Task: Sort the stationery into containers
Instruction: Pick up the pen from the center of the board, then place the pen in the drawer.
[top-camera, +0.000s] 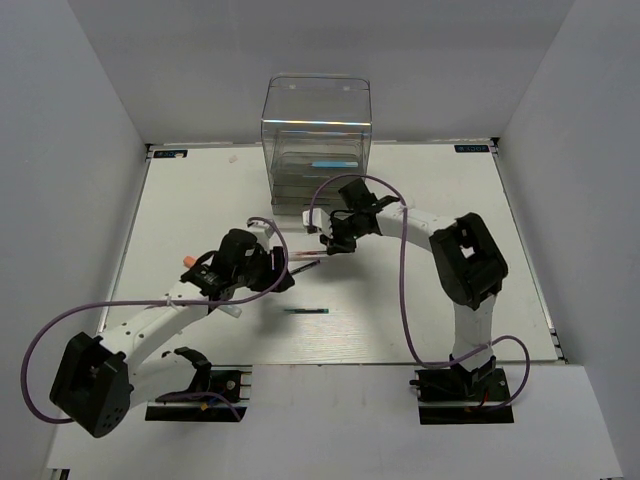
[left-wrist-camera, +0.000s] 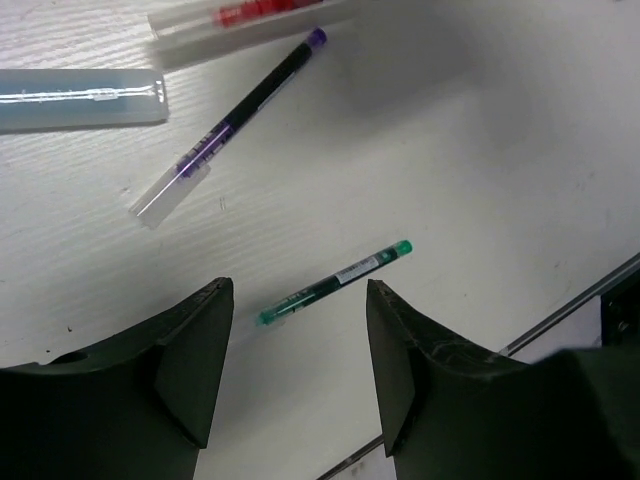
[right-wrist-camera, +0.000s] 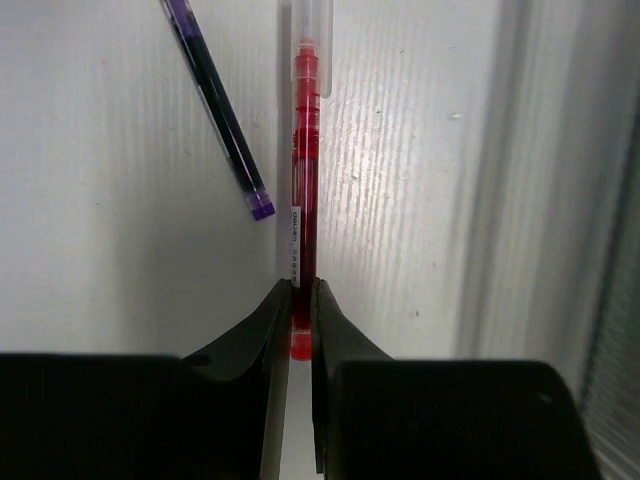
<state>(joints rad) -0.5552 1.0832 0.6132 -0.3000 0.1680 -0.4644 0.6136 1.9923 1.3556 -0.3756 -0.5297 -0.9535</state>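
White walls (top-camera: 80, 90) are seen on three sides of a white table (top-camera: 450, 290) with a faintly ribbed finish. A small blue sticker (top-camera: 472, 148) is fixed at the far right corner, and its writing is too small to be read.

A clear drawer box (top-camera: 316, 130) is placed at the middle of the far edge, and a light blue stick (top-camera: 333, 163) is seen inside it.

The right gripper (right-wrist-camera: 302, 300) is clamped on the rear end of a red pen (right-wrist-camera: 303, 190), just in front of the box. A white label with fine print is carried on the barrel; the print cannot be read. A purple pen (right-wrist-camera: 215, 105) is laid beside it, not touching.

The left gripper (left-wrist-camera: 297, 330) is held with its fingers apart and nothing between them, above a green pen (left-wrist-camera: 335, 282) lying nearer the front edge of the table. A printed strip on this pen is likewise illegible.
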